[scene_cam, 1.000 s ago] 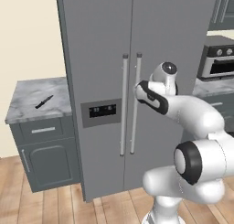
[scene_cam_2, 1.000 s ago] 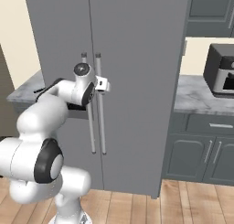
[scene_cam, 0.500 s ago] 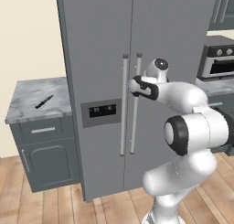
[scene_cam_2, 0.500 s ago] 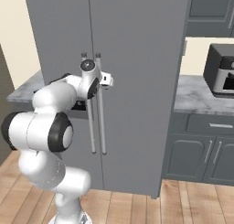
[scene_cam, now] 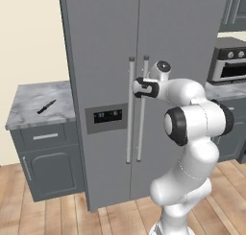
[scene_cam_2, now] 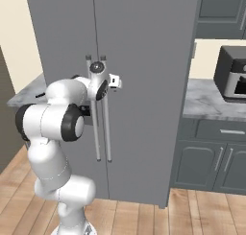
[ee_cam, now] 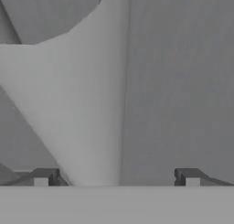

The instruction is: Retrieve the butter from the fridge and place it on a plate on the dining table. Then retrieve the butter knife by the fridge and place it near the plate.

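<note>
"Hand view: jaw state?"

"Spread wide, holding nothing. Gripper [ee_cam: 115,179] squared to a pale bar handle [ee_cam: 91,104]. One fingertip [ee_cam: 41,177] low on each side of the bar, with no contact visible."

"Which bar of the two?"

"The right-hand one. From the left base view, gripper [scene_cam: 137,87] level with the upper part of the pair, at the seam of the fridge [scene_cam: 101,47]. Confirm the bar before closing, because the wrong one opens the wrong door."

"Procedure for a clean grip?"

"Advance until the bar sits deep between the pads, then close squarely across it. Avoid a tip-only pinch, which is likely to slip under pull. Pull along the door's arc, not straight back. Keep the wrist aligned with the bar while swinging."

"Location of the butter?"

"Presumably behind the doors, both shut. Open the door fully enough for the arm to reach in."

"And the butter knife [scene_cam: 46,106]?"

"Flat on the marble-topped drawer cabinet [scene_cam: 29,114], just left of the fridge and well apart from the gripper. Leave for the later step."
</note>
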{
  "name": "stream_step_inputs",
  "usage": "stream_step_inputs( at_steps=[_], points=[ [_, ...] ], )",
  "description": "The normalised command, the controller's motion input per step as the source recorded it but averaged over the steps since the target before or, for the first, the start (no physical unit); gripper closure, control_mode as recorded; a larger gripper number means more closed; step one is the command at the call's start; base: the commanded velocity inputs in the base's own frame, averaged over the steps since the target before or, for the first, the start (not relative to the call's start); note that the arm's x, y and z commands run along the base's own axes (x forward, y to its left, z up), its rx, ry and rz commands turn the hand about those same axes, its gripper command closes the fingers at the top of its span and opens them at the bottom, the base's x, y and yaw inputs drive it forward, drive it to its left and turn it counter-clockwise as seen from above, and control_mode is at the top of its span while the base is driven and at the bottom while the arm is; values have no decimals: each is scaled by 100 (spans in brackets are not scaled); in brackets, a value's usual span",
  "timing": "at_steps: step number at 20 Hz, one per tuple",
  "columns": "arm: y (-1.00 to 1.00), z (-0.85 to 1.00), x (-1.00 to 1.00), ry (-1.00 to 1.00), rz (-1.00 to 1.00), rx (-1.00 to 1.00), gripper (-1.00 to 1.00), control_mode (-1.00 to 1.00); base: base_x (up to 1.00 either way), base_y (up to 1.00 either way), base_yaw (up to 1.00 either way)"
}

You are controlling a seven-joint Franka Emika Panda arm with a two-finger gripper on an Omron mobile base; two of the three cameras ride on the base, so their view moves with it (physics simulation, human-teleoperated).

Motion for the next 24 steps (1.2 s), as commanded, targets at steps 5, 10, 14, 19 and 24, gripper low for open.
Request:
stream_step_inputs(
  at_steps=[5, 10, 14, 19, 24],
  points=[
    [4, -23, 51, -9, 0, 0, 100, -100, 0, 0, 0],
    [3, -14, 44, -12, 0, 0, 100, -100, 0, 0, 0],
    [0, 0, 22, 0, 0, 0, 100, -100, 0, 0, 0],
    [-19, 15, -80, 1, 15, -1, 100, -100, 0, 0, 0],
    [-84, 15, -100, 4, 29, 1, 100, -100, 0, 0, 0]
  ],
)
